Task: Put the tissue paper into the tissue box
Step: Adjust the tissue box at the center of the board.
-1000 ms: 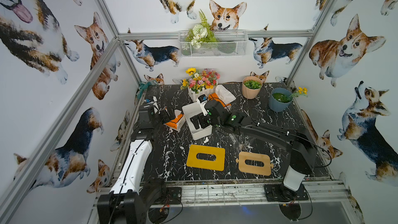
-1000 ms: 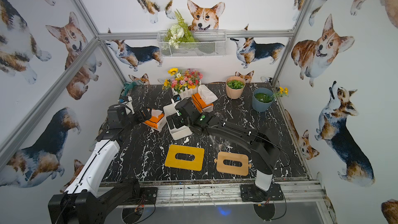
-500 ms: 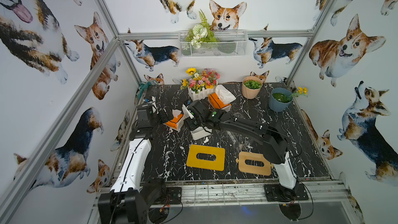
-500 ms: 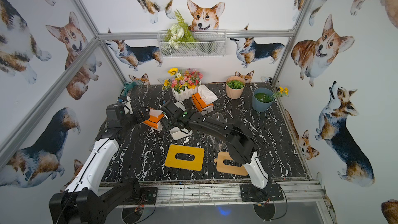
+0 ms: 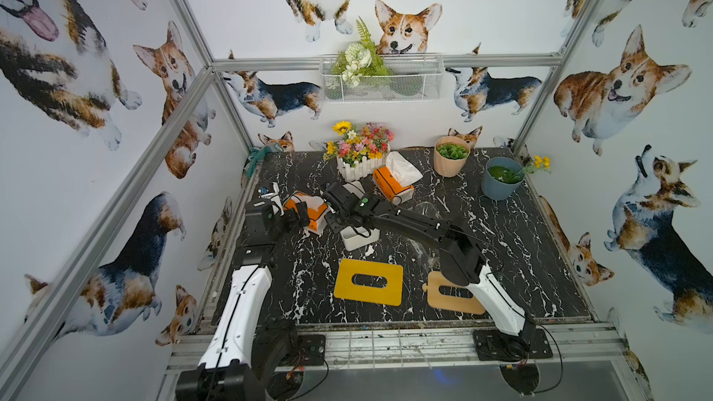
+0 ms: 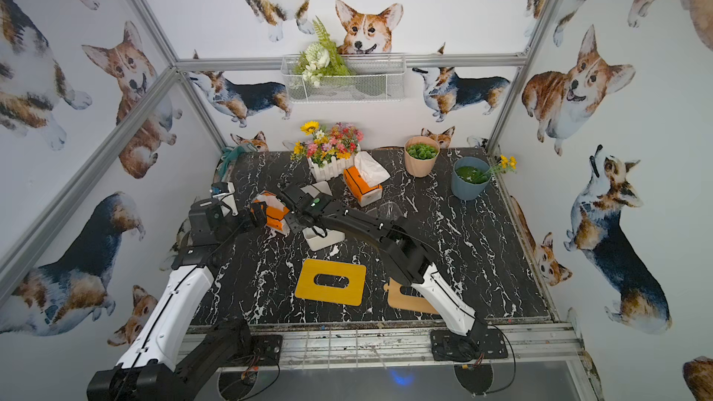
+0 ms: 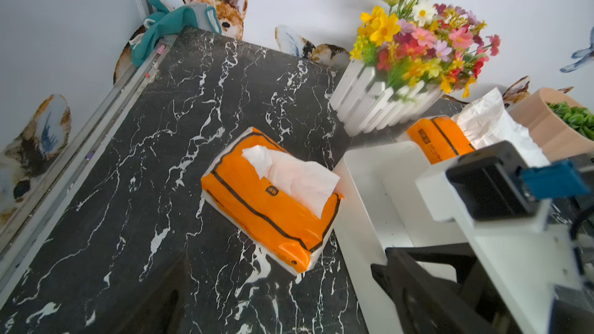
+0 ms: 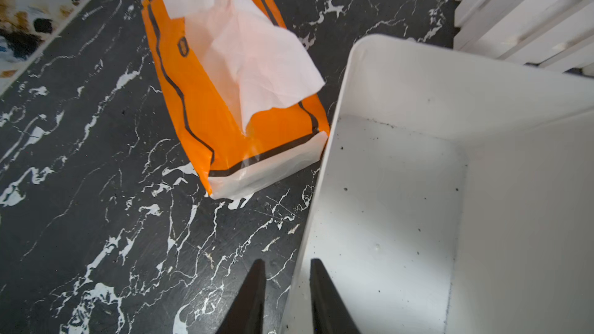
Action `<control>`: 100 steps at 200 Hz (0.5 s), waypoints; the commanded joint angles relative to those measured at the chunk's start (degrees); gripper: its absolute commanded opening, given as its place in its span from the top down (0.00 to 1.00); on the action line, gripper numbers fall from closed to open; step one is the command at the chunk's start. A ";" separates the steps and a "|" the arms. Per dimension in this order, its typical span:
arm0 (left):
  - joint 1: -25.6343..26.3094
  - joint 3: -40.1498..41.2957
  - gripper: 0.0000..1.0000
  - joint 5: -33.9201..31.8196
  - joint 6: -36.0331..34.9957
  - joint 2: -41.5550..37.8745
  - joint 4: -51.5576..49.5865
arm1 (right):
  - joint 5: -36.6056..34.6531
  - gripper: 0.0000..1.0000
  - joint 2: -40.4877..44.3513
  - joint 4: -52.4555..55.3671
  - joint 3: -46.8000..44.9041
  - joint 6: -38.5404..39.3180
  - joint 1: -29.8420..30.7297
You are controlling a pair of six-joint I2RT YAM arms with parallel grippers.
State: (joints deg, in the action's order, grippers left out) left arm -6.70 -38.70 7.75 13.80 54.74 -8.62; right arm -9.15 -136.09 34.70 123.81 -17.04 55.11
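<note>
Right wrist view: the right gripper (image 8: 287, 261) straddles a side wall of the white box (image 8: 418, 91), one black finger (image 8: 257, 284) outside over the table (image 8: 96, 187), its mate inside. The gap is narrow, and whether they pinch the wall cannot be told. The orange pack (image 8: 218, 123) of tissue lies flat on the marble just beside the box, a corner at its outer wall, a white sheet (image 8: 250, 43) standing from its slot. In a top view, the left gripper (image 5: 298, 219) hovers at the pack's far side from the box, fingers spread wide, holding nothing.
</note>
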 commanded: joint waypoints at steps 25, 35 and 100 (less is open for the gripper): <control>-0.13 1.95 0.00 -0.04 -0.76 -1.10 4.07 | -0.41 0.97 -0.44 2.53 -0.32 3.03 0.08; -0.23 1.92 0.00 0.15 -0.45 -0.97 3.98 | -0.68 1.00 0.37 3.30 -1.44 4.78 0.08; -0.49 2.31 0.00 0.25 7.55 -1.25 5.03 | 3.45 1.00 14.30 0.02 -19.86 20.02 -0.27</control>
State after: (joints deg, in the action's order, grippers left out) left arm -6.90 -36.36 7.81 17.43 53.76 -5.48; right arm -8.51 -126.19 34.94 109.23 -5.74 54.74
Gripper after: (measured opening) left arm 0.998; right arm 0.064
